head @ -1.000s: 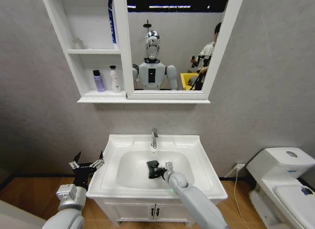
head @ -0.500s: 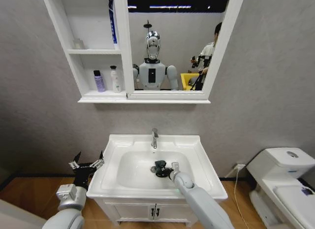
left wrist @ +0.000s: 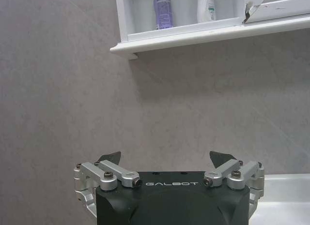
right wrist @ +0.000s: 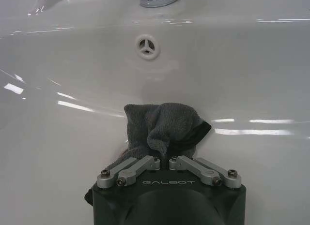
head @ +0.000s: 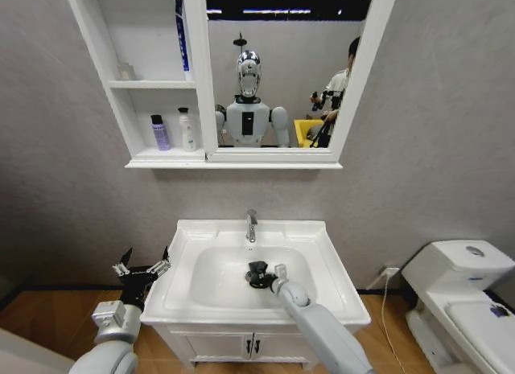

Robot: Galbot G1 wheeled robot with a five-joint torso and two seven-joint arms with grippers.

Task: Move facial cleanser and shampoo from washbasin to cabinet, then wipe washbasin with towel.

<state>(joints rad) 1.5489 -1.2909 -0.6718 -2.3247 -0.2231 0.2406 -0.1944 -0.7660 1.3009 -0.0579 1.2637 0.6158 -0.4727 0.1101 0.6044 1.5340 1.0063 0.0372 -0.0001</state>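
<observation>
My right hand (right wrist: 167,155) has its fingers drawn together on the towel (right wrist: 164,126), the black cloth bunched up between them and pressed down onto the white floor of the washbasin (head: 330,261). In the head view that hand (head: 259,275) sits low in the oval bowl, near its middle and toward the right edge, just in front of the tap (head: 252,225). From the wrist I see the overflow hole (right wrist: 146,45) in the bowl wall beyond the cloth.

I judge this to be the wiping step. The two bottles, a purple one (head: 160,133) and a white one (head: 187,129), already stand side by side in the lowest cubbyhole of the cabinet (head: 121,108), so the moving part looks done. The next move, as I read it, calls for dragging the cloth across the bowl with steady downward pressure, keeping the grip tight so the towel does not slip out, and steering clear of the tap.

My left hand (head: 143,269) waits with its fingers spread wide, holding nothing, just off the left edge of the washbasin, pointed at the grey wall (left wrist: 72,89) below the cabinet.
</observation>
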